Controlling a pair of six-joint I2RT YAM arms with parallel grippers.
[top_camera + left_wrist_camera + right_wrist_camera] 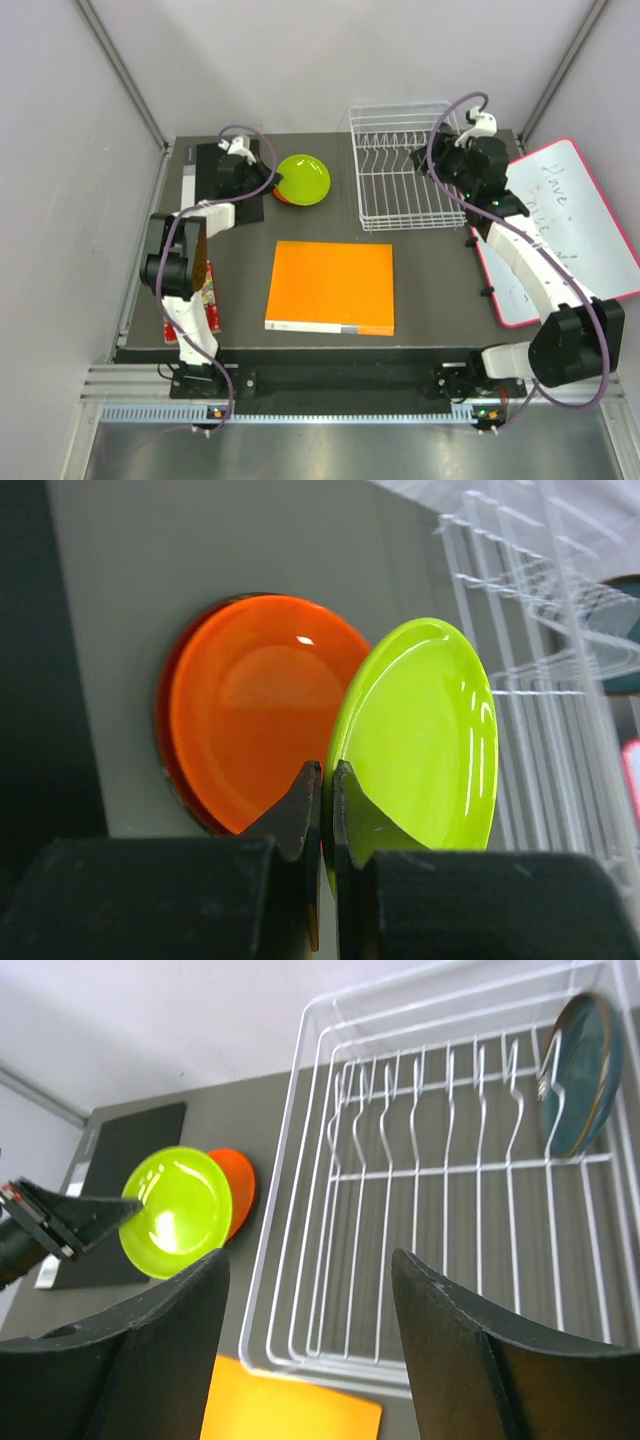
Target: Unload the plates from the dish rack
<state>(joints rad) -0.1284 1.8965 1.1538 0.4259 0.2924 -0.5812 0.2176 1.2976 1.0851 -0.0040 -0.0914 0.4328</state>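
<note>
One grey-blue plate [578,1075] in dish rack [450,1172]

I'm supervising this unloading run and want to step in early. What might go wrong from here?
1. The left gripper pinches the lime green plate by a thin bit of rim, and it only partly overlaps the orange plate; released so, it may land tilted or slide off.
2. The dark grey-blue plate stands at the dish rack's end among prongs; the open right gripper may snag wire reaching for it.
</note>
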